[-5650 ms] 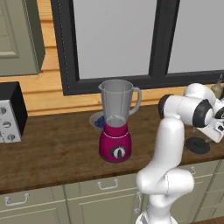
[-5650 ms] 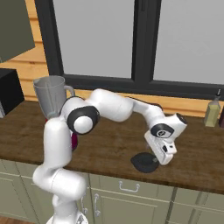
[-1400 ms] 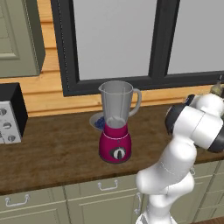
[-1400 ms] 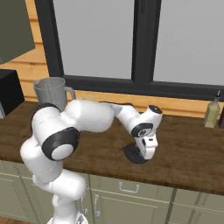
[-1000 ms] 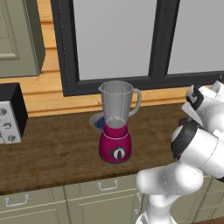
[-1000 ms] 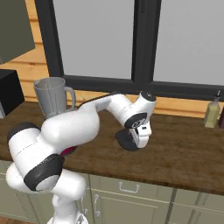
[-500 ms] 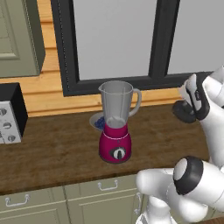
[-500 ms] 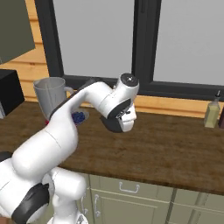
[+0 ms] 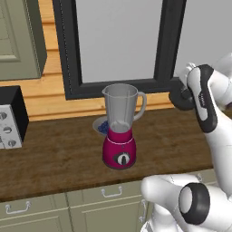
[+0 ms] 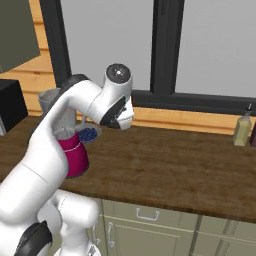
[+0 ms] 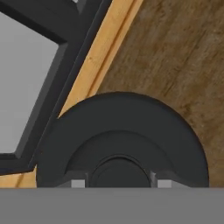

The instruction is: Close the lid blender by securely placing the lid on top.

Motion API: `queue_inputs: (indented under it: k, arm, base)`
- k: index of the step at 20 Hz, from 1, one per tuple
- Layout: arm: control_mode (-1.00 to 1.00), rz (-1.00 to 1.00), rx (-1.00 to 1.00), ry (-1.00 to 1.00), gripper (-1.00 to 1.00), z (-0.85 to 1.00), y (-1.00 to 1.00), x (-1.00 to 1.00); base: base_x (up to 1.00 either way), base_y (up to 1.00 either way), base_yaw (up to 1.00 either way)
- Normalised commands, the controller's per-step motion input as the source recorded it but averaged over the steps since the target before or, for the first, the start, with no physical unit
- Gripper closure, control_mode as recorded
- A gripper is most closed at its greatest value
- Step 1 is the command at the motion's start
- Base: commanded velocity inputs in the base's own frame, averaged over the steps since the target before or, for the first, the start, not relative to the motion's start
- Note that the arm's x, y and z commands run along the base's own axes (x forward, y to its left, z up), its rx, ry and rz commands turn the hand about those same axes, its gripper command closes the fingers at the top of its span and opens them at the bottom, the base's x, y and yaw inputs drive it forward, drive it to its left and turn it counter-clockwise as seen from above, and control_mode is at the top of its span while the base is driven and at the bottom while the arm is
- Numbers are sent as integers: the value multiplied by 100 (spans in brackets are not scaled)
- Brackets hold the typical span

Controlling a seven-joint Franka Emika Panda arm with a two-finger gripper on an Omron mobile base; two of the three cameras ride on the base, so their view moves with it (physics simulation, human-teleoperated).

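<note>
- The lid (image 11: 120, 144) is held clamped by its centre knob between the fingers (image 11: 77, 183), carried in the air well right of the blender (image 9: 120, 129), which stands open on the surface (image 9: 63, 154).
- If the grip on the small knob is shallow, the lid could be tilted or dropped in transit.
- If lowered off-centre, the lid could be caught on the jar rim or the blender tipped.
</note>
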Motion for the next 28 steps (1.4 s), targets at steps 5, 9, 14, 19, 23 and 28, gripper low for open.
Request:
queue_inputs:
  k: [5, 9, 14, 19, 23, 28]
  arm:
    - [-100, 0, 0, -5, 100, 76, 70, 0]
    - [-100, 0, 0, 0, 100, 73, 79, -7]
    - [-100, 0, 0, 0, 100, 43, 99, -5]
    - [-100, -2, 1, 5, 100, 10, 87, 26]
    - [-100, 0, 2, 12, 100, 0, 58, 47]
    - [-100, 0, 0, 24, 100, 0, 17, 43]
  base:
    - [0, 0, 0]
    - [0, 0, 0]
    - [0, 0, 0]
    - [0, 0, 0]
    - [0, 0, 0]
    - [0, 0, 0]
